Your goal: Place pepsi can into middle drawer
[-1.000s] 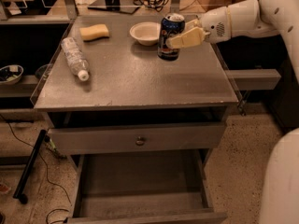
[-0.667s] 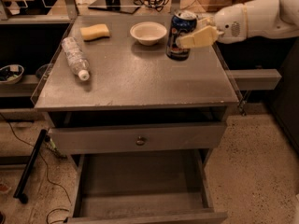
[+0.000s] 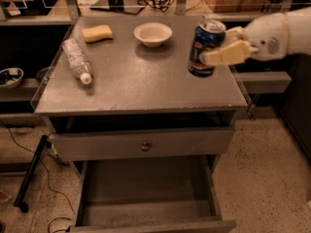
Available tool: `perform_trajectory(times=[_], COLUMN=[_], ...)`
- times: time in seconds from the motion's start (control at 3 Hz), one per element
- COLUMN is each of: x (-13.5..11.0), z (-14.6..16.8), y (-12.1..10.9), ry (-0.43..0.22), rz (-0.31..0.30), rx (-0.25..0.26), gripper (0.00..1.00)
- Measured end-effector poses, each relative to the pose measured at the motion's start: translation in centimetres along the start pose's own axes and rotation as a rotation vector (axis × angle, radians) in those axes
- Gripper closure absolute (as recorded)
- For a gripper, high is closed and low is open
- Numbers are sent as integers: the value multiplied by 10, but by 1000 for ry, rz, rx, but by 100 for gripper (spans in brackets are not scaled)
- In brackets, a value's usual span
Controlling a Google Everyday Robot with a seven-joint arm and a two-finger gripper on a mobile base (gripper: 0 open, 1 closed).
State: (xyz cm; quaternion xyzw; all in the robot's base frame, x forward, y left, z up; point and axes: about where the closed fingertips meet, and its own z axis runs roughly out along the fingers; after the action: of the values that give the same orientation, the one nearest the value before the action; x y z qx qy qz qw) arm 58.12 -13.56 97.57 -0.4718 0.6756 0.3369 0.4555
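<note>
The pepsi can (image 3: 201,45), dark blue with a silver top, is held upright and slightly tilted above the right side of the grey cabinet top (image 3: 136,81). My gripper (image 3: 224,46) reaches in from the right and is shut on the can, one cream finger (image 3: 226,55) across its front. The middle drawer (image 3: 146,191) stands pulled open at the bottom of the cabinet, its bare grey floor showing. It lies below and to the left of the can.
A clear plastic bottle (image 3: 77,59) lies on the left of the top. A yellow sponge (image 3: 97,32) and a white bowl (image 3: 152,34) sit at the back. The closed upper drawer front with a round knob (image 3: 145,146) is above the open drawer.
My gripper has lifted the pepsi can off the cabinet top and carried it toward the front right. The other objects have not moved.
</note>
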Motion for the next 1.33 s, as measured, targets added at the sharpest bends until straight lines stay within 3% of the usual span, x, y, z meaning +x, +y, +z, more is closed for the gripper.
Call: perform_trajectory(times=[0.33,0.67,1.33], x=[42,41,63], z=[-27,-25,-31], y=[42,43,75], ry=[41,41,59], rz=[-3,-8,-41], rx=[37,38,88], gripper=[100,100,100])
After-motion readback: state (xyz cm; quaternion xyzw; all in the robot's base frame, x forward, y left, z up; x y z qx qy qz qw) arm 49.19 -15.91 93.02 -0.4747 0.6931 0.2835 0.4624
